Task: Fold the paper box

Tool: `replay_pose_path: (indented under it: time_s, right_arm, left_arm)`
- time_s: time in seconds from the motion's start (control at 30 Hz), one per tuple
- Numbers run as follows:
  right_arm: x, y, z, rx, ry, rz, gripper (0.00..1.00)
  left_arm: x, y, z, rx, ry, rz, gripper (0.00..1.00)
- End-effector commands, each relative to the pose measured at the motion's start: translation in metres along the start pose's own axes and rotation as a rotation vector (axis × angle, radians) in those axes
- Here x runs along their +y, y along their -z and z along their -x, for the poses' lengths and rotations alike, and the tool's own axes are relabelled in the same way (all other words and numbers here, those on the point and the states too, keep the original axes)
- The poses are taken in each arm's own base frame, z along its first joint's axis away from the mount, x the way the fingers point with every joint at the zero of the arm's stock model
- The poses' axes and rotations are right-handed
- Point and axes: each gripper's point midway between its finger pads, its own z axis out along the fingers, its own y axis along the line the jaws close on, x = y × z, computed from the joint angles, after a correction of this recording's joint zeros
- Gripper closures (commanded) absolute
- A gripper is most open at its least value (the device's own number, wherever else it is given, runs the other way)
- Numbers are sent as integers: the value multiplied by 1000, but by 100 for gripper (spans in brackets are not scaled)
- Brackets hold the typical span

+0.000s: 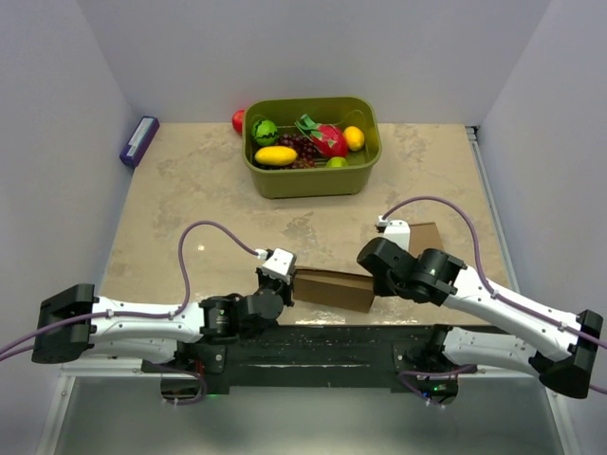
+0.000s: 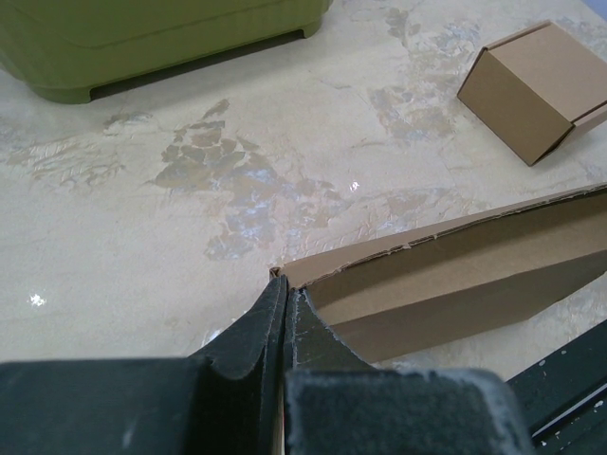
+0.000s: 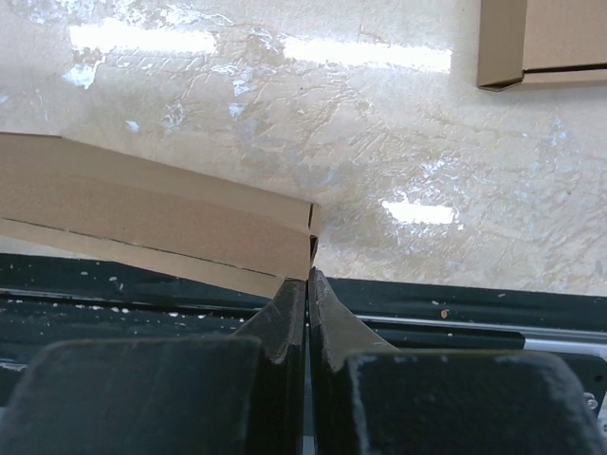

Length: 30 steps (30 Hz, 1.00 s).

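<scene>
Arm-side of the green bin (image 1: 311, 182), paper box (image 1: 332, 289) judged light, stiff, crease-prone; left tool (image 2: 286, 296) and right tool (image 3: 309, 277) each pinch an end corner, good holds.

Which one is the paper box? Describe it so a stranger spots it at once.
Start at the near edge of the table, just ahead of the dark base rail. There the paper box lies as a long, low brown cardboard piece between the left gripper and right gripper. Unlike the small cardboard cube farther back, it is far wider.
</scene>
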Motion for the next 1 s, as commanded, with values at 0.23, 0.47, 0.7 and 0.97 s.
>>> replay_pose_path:
  time_s: [0.23,0.47,0.7,0.97]
  right_arm:
    - [-26,-14,-38,128,141,-135,100]
    - [-22,-16,-42,133,154,-142,100]
    - [-12,-18,-43,136,151,-109,100]
    - [0,4,-23,80,70,-26,82]
  left_arm:
    - [18,8,-57,179,-182,8,100]
    - [17,8,-56,178,-179,6,100]
    - [15,8,-59,180,-180,-8,100]
    - [20,9,-60,183,-173,16,100]
